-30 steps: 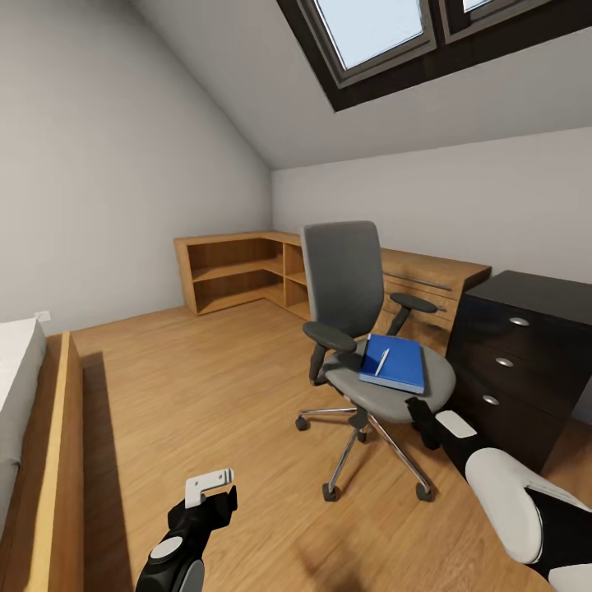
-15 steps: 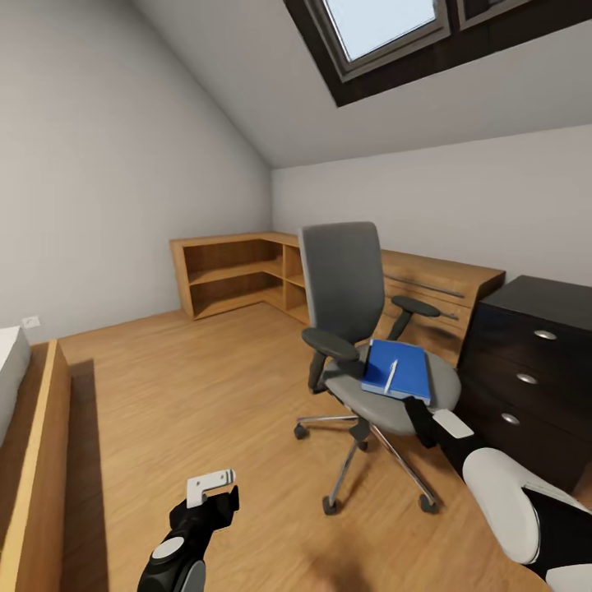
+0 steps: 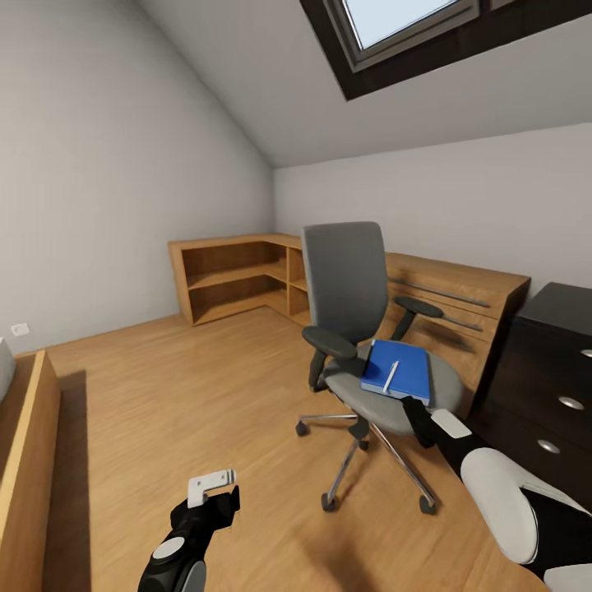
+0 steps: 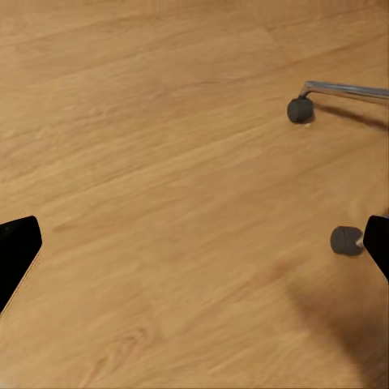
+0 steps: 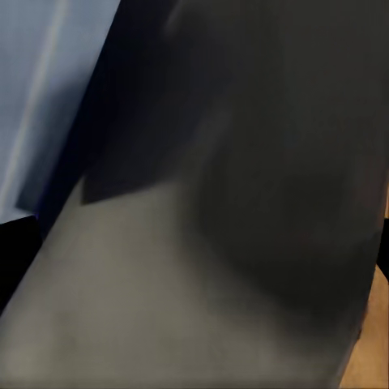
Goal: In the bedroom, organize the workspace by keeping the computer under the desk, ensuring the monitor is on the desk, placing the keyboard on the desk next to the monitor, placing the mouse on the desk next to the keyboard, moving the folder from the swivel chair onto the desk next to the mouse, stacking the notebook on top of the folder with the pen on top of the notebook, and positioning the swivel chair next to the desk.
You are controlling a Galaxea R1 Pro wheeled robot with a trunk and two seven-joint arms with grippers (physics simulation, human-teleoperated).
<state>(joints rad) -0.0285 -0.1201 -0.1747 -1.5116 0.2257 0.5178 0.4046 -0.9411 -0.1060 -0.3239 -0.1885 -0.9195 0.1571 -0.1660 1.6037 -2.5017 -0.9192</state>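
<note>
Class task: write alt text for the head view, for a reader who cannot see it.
A grey swivel chair stands on a wooden floor in an attic bedroom, with a blue folder and a pen on its seat. The right gripper reaches toward the seat; black drawers stand to the right.

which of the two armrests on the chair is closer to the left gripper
The armrest on the side away from the black drawers; the other armrest sits beyond the blue folder, farther from the left gripper.

Blue folder point(image 3: 397, 370) on swivel chair point(image 3: 362, 329)
</note>
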